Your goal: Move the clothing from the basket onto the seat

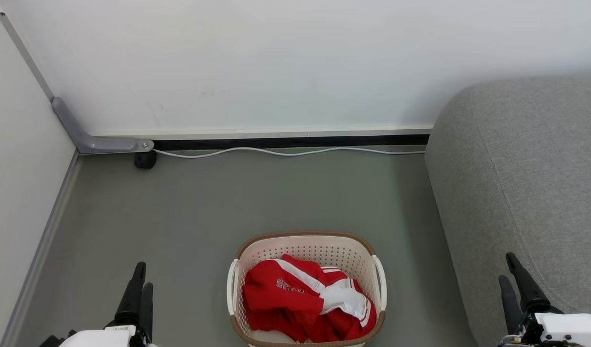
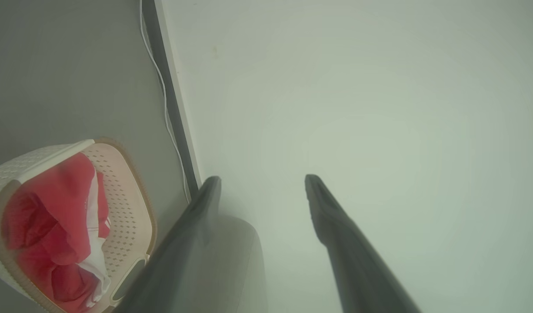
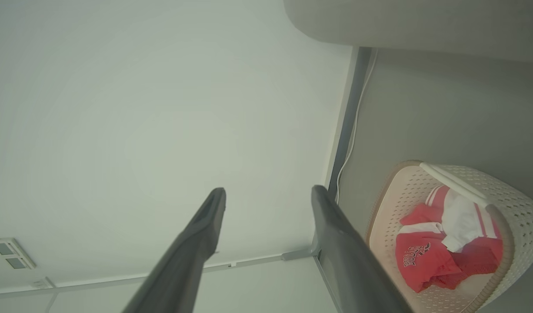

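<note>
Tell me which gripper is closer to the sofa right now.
Right. The right gripper is in the air over the sofa's left part in the head view. The left gripper is over the floor, on the other side of the basket from the sofa.

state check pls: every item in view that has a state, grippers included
clothing: crumpled in the basket, not yet moved
basket: upright on the floor, holding the clothing
seat: no clothing on the visible part
left gripper: open, empty, apart from the basket
right gripper: open, empty, in the air over the seat
cable: lying slack on the floor
</note>
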